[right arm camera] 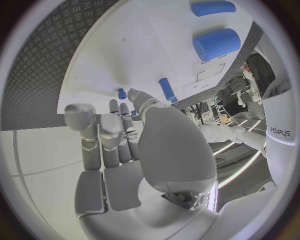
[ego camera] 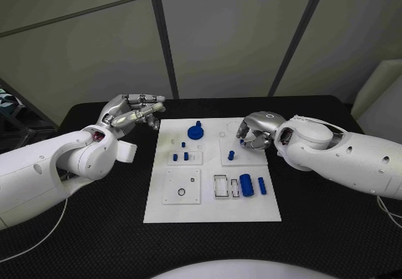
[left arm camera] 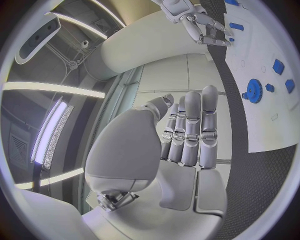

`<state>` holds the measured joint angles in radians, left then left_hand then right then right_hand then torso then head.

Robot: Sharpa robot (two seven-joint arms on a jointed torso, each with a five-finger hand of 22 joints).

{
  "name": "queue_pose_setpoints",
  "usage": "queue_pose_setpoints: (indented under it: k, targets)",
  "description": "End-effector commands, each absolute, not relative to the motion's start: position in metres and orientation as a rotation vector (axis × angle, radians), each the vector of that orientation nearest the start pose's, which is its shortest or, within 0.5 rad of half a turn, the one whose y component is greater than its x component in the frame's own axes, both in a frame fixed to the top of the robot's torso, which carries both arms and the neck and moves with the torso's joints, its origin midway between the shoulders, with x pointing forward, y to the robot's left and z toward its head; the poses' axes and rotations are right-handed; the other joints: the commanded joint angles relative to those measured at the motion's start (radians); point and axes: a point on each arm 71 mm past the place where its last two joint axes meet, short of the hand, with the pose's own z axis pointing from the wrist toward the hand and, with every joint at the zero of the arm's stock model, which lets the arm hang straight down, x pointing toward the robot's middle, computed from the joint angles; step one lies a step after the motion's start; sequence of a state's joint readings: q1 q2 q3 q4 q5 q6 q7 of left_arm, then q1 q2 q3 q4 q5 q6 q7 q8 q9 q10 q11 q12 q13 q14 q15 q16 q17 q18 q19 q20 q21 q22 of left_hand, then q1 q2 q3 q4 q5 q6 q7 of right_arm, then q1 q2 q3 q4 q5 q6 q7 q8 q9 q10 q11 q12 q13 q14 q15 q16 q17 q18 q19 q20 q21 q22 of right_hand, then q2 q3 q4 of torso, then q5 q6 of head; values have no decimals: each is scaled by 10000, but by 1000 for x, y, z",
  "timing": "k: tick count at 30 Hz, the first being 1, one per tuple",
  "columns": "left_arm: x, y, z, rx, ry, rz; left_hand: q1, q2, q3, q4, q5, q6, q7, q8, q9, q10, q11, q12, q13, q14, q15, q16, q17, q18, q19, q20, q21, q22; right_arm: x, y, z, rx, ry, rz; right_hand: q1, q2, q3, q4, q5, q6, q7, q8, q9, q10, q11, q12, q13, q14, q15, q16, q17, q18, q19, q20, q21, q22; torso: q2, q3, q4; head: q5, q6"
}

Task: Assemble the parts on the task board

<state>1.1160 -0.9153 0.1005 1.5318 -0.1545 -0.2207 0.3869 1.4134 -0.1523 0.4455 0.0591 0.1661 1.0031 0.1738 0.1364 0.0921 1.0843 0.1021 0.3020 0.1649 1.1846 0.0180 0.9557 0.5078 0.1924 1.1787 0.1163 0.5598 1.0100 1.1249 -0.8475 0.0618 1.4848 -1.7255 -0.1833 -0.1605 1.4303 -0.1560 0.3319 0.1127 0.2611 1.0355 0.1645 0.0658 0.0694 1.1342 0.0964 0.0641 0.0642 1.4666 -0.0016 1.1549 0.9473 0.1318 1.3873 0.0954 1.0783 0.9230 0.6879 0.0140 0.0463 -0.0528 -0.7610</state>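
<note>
Left hand empty, fingers apart beside task board; right hand curled above it, holding a small blue peg.

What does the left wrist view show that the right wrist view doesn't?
Left wrist only: the blue gear on the task board, and the left hand with its fingers straight, holding nothing.

Right wrist only: the thick blue cylinder, the slimmer blue rod beside it, and the empty rectangular slots near them.

Both: the task board, the black table, and the right hand, fingers curled over the board, a small blue peg held at the fingertips.
</note>
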Motion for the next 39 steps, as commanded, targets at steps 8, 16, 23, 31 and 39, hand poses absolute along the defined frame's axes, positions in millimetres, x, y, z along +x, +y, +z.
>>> queue_pose_setpoints:
  k: [8,16,23,31,39]
  targets:
    - [488,240,-163,-10114,13545,-16086,-42,77,-36,-15,44,-47,41,32,-14,-76,-5,79,19,-85,17,-74,-17,-105,-51,0,-78,-16,493,-209,-195,-3586,17165,4179,195,20,430,-75,-33,236,-54,64,33,280,-37,95,24,330,60,555,592,-296,143,39,841,955,-7,6,-11,44,-69]
    - [488,241,-164,-10143,13481,-15995,-42,90,-43,-17,44,-44,48,41,-16,-75,-2,102,27,-101,20,-83,-28,-104,-62,4,-95,-27,494,-210,-198,-3614,17450,3999,190,42,650,-123,-106,438,-125,119,61,532,-111,142,48,362,14,919,997,-362,199,14,1310,1492,-16,8,-6,57,-118]
    - [489,243,-164,-10166,13410,-15894,-22,105,-47,-35,47,-49,64,50,-19,-64,0,140,42,-110,21,-87,-41,-102,-69,6,-113,-39,495,-209,-200,-3698,17621,3844,370,153,893,-344,-147,698,-204,205,104,881,-211,221,105,370,-58,1140,1213,-431,269,-51,1736,1993,-15,6,-8,74,-147]
    - [488,243,-165,-10187,13451,-15888,-22,104,-50,-37,46,-48,69,53,-19,-63,3,147,44,-111,21,-87,-43,-101,-70,6,-116,-41,496,-207,-201,-3814,17612,3540,447,199,1082,-531,-269,743,-221,182,100,950,-224,172,118,354,-64,1228,1273,-446,227,-70,1874,2135,-15,1,-10,67,-170]
    - [488,244,-165,-10227,13486,-15835,-12,106,-54,-48,45,-48,77,59,-20,-68,7,159,49,-115,23,-89,-49,-100,-72,7,-122,-46,494,-205,-196,-3683,16829,3719,542,351,1303,-749,-462,982,-267,266,149,1213,-297,225,188,341,-122,1297,1302,-511,308,-106,2211,2559,-26,0,-20,78,-179]
